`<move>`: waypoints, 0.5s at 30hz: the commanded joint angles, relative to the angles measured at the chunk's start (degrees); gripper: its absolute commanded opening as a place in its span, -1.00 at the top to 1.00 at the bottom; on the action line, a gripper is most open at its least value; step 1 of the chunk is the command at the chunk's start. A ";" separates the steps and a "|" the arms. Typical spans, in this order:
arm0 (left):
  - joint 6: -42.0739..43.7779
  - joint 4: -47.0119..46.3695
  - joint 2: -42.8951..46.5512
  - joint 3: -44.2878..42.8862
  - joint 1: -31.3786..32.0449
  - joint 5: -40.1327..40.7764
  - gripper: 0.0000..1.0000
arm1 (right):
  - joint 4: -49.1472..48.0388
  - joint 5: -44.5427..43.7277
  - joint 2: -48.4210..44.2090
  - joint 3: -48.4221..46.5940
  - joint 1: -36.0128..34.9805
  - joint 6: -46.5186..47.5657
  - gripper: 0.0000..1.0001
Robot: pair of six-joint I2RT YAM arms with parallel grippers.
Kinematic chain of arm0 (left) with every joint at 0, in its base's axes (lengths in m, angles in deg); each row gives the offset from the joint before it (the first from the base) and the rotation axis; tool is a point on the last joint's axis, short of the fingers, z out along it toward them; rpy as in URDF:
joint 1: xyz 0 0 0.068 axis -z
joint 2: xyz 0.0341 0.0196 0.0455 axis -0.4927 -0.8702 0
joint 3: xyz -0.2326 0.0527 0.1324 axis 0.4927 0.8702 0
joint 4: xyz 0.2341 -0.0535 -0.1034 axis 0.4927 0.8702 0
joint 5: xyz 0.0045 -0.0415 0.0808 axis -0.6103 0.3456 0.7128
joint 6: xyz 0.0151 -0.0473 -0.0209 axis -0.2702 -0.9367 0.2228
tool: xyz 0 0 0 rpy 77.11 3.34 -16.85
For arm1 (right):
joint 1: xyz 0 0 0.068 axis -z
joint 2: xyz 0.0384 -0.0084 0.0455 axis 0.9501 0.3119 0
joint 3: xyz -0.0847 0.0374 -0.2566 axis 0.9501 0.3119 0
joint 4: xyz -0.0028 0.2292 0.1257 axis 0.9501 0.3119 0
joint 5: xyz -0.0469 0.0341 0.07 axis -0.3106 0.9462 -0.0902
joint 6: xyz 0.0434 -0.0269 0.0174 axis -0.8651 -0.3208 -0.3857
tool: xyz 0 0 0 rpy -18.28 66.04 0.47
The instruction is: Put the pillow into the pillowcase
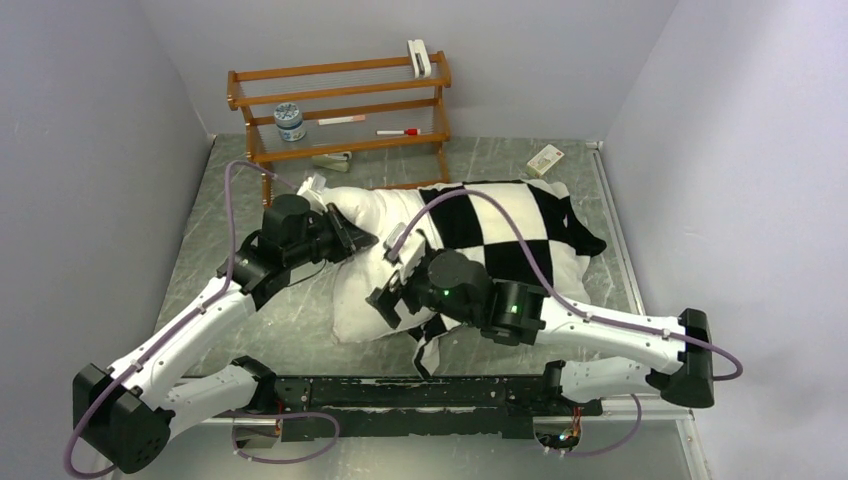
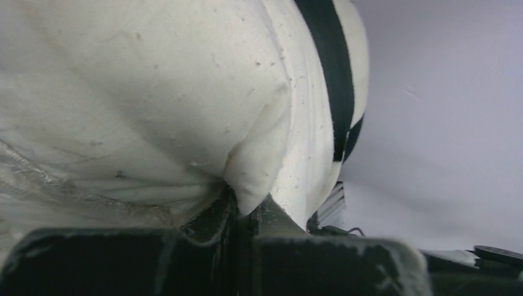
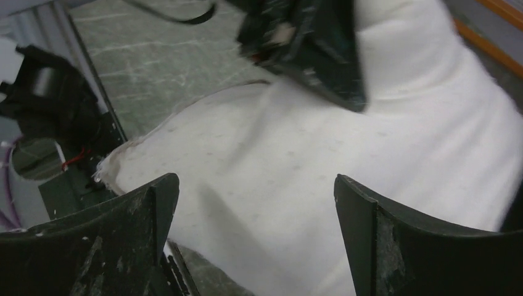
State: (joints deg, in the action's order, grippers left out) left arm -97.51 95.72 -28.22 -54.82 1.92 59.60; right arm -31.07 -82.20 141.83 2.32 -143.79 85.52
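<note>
Two tools: left tool [image 2: 247, 209] clamps pillow [image 1: 352, 312], right tool [image 3: 256, 185] wide above; rack [image 1: 380, 145] behind.

1. The pillow [image 1: 360, 290] is plain white woven cloth, matt, with fine dark specks and a stitched seam along its edge; the left wrist view shows it creased.
2. The pillowcase [image 1: 550, 215] is soft matt cloth in black and white squares.
3. The table [image 1: 290, 320] has a grey-green stone-look top with pale veins and a dull sheen.
4. The rack [image 1: 330, 69], upper left of the top view, is orange-brown varnished wood, slightly glossy.
5. The arms [image 1: 600, 340] have smooth, glossy white plastic shells and matt black joints.
6. The cables [image 1: 228, 200] have a smooth purple sheath.
7. The right gripper [image 3: 254, 185] has matt black fingers [image 3: 117, 240], scuffed and flecked pale; the left gripper [image 2: 243, 213] looks the same.
8. The walls [image 1: 100, 150] are smooth, matt pale grey.
</note>
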 commanded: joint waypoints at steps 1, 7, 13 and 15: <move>-4.87 -6.77 0.96 -5.00 1.25 -6.56 0.90 | -5.64 -0.27 3.55 2.03 -4.53 10.09 -0.99; -7.17 -6.74 0.93 -5.43 1.25 -7.28 0.90 | -8.09 -13.19 12.25 -0.44 -6.94 17.85 -0.93; -1.96 -0.35 1.81 -9.90 1.18 -4.31 0.76 | -17.03 -19.66 8.28 2.90 -6.78 15.77 1.00; 1.80 3.75 2.25 -13.44 1.04 -2.89 0.28 | -18.43 -21.15 5.37 4.60 -6.27 13.38 1.00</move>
State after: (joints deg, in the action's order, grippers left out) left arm -99.83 99.02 -28.24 -59.78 1.92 58.79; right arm -42.63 -96.52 152.67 4.27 -150.83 100.82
